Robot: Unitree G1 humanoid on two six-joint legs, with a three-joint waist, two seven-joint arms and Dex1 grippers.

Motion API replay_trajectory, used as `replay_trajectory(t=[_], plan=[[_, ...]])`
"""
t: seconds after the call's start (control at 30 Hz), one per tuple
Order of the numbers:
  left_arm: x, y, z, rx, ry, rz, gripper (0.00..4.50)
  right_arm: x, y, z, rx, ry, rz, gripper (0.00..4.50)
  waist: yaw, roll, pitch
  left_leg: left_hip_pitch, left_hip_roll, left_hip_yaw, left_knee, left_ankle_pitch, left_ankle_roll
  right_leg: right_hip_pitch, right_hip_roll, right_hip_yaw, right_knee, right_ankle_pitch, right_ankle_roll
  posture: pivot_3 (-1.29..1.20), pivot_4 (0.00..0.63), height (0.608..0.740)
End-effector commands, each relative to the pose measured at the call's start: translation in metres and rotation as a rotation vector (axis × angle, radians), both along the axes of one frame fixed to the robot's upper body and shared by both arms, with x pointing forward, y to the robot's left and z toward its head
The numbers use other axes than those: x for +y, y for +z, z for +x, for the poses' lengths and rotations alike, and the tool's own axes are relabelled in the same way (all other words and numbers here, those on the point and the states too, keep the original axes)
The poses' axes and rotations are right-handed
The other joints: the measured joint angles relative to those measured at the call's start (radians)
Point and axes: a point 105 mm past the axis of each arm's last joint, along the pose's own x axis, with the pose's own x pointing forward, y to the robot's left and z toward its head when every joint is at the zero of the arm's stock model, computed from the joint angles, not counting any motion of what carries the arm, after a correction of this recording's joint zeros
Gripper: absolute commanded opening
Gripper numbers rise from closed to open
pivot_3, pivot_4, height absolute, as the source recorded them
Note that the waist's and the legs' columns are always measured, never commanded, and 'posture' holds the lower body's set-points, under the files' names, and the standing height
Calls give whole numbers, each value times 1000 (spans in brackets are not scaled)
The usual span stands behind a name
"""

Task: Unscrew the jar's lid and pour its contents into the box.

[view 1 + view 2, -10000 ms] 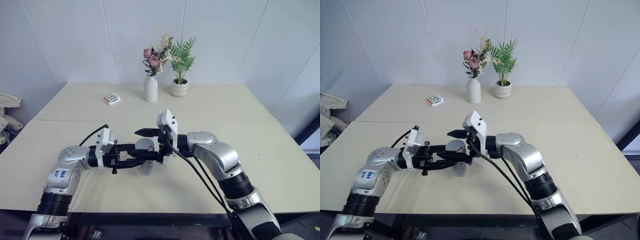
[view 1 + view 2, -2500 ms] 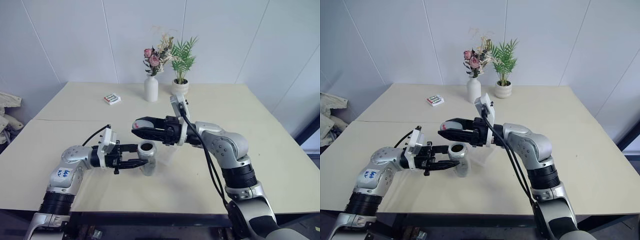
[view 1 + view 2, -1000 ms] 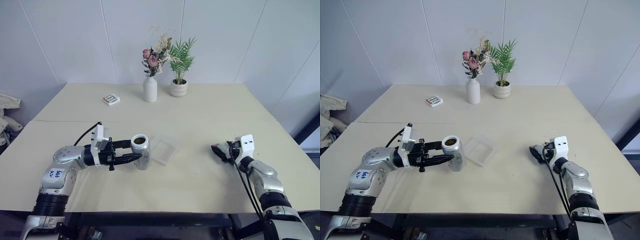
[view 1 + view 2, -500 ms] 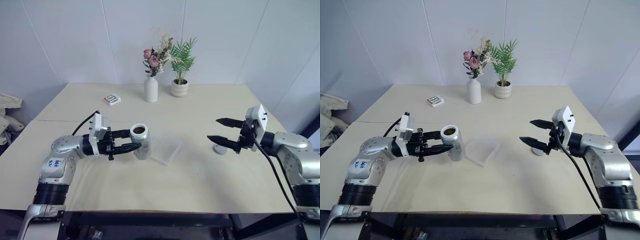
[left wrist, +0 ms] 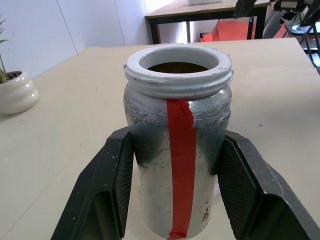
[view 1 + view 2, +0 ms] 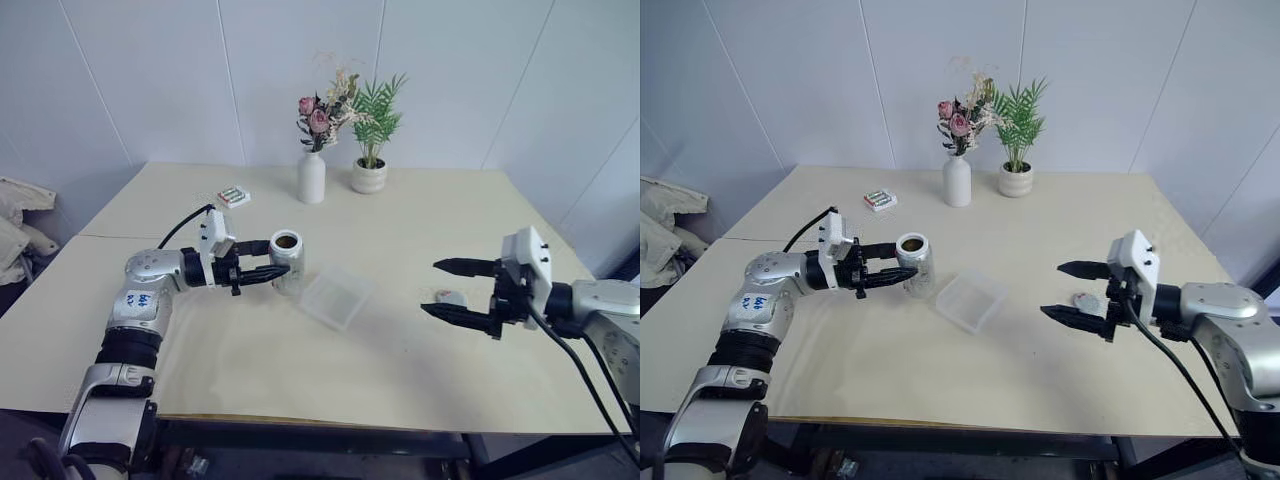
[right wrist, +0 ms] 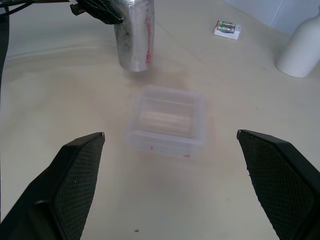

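The jar (image 5: pixel 178 145) is silver with a red stripe and stands upright with its white-rimmed mouth uncovered; dark contents (image 5: pixel 177 67) show inside. My left gripper (image 6: pixel 270 262) is shut on the jar (image 6: pixel 288 262), one finger on each side, just left of the box (image 6: pixel 337 297). The box is a clear shallow tray lying on the table. The lid (image 6: pixel 450 297) lies on the table at the right. My right gripper (image 6: pixel 430 286) hangs open above the table just beside the lid, with nothing between its fingers (image 7: pixel 80 170), and points toward the box (image 7: pixel 167 120).
A white vase (image 6: pixel 311 178) with flowers and a small potted plant (image 6: pixel 369 175) stand at the far side of the table. A small white pack (image 6: pixel 234 196) lies at the far left. Bare tabletop lies between the box and the lid.
My right gripper has risen from the tabletop and drawn back, open, leaving the lid on the table. My left gripper has carried the jar slightly forward and up.
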Motion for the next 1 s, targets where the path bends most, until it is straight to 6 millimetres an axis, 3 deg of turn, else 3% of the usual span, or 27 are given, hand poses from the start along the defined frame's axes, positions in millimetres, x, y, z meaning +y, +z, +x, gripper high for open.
replay_trajectory(t=[0.03,0.2,0.43,0.6,0.8,0.93,1.0], plan=[[-6,14,9,-71,22,11,2103,-5,26,-9,-108,-8,6,4473,-2,0,0,0,0,0,0,0,0,0,0,0,0,0,0,0,150,740],[-18,14,19,-97,37,8,2103,-10,35,-9,-152,-42,32,4473,-2,0,0,-2,0,0,2,0,1,0,0,0,0,1,1,0,150,740],[-31,15,31,-136,78,28,2103,-11,26,-8,-143,-70,50,4473,-1,0,0,-2,0,0,2,0,1,-1,0,0,0,1,2,0,150,740],[-32,30,42,-214,171,11,2103,-11,21,-9,-134,-85,64,4473,-2,0,0,-5,-1,-1,5,-1,1,-2,0,0,-1,2,4,0,150,740],[-52,39,43,-836,209,506,2103,-11,17,-8,-125,-107,92,4473,-1,-1,0,-6,-2,-1,5,-1,1,-2,0,1,-1,3,5,0,150,740],[-71,33,36,-1309,43,830,2103,-10,16,-7,-117,-116,116,4473,2,-2,1,-8,-3,-1,6,-1,2,-2,-1,1,-3,4,7,0,150,740],[-82,46,38,-1596,-2,913,2103,-8,16,-6,-109,-121,153,4473,3,-2,1,-8,-3,-1,7,-1,3,-2,-1,1,-4,5,8,0,150,740]])
